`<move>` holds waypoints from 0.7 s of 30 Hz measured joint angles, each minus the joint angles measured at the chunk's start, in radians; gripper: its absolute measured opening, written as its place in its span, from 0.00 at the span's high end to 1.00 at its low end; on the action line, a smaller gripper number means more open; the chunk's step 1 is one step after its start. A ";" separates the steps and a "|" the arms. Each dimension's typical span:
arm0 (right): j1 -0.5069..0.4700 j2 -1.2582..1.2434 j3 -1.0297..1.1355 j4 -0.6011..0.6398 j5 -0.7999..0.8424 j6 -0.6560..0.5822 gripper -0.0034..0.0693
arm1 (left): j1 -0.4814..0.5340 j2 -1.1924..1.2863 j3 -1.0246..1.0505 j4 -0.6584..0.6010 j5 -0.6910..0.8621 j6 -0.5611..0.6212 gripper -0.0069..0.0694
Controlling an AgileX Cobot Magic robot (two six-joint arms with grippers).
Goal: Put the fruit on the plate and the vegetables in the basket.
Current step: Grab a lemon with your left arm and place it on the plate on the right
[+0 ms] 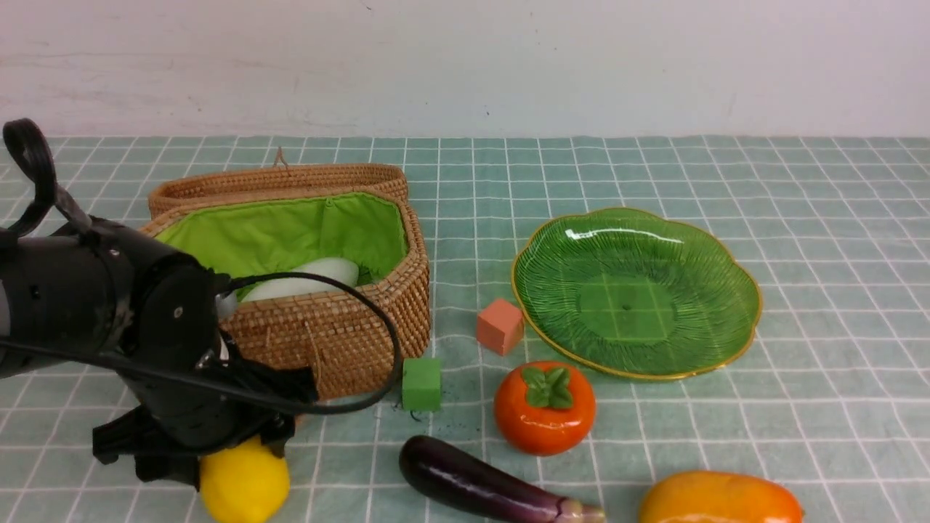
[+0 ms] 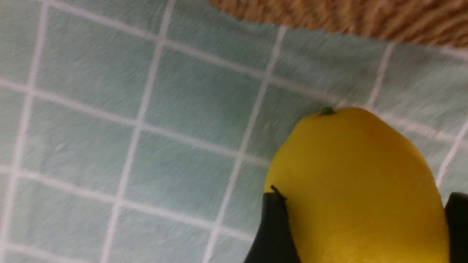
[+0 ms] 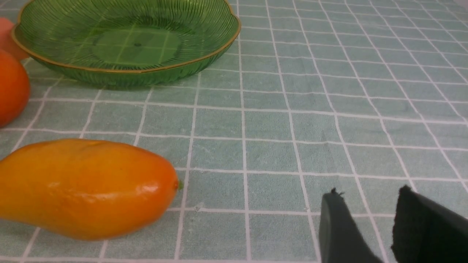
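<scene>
Under a bare white wall (image 1: 465, 58), on the green-checked worktop (image 1: 821, 218), the lemon (image 1: 243, 483) lies near left, just this side of the basket (image 1: 349, 327). The left claw (image 2: 365, 226) straddles it, a finger (image 2: 274, 233) at each flank across its short width and its long axis pointing out ahead; whether they pinch it yet I cannot tell. The plate (image 1: 632, 290) sits bare well to the right, beyond the persimmon (image 1: 545, 407), so the carry should run rightward and farther, while the right claw (image 3: 369, 204) hangs open and empty just right of the mango (image 3: 84, 188).
</scene>
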 joint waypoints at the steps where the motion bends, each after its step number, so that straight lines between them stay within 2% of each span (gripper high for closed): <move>1: 0.000 0.000 0.000 0.000 0.000 0.000 0.62 | 0.000 -0.009 0.000 0.000 0.011 0.020 0.22; 7: 0.000 0.000 0.000 0.000 0.000 0.000 0.62 | 0.000 -0.099 0.000 -0.021 0.057 0.124 0.22; 12: 0.000 0.000 0.000 0.000 0.000 0.000 0.62 | 0.000 -0.156 0.000 -0.103 0.071 0.218 0.22; 13: 0.000 0.000 0.000 0.000 0.000 0.000 0.62 | 0.000 -0.166 0.000 -0.132 0.073 0.247 0.22; 18: 0.000 0.000 0.000 0.000 0.000 0.000 0.62 | 0.000 -0.215 -0.024 -0.427 0.085 0.554 0.22; 21: 0.000 0.000 0.000 0.000 0.000 0.000 0.62 | 0.000 -0.219 -0.094 -0.554 0.080 0.683 0.22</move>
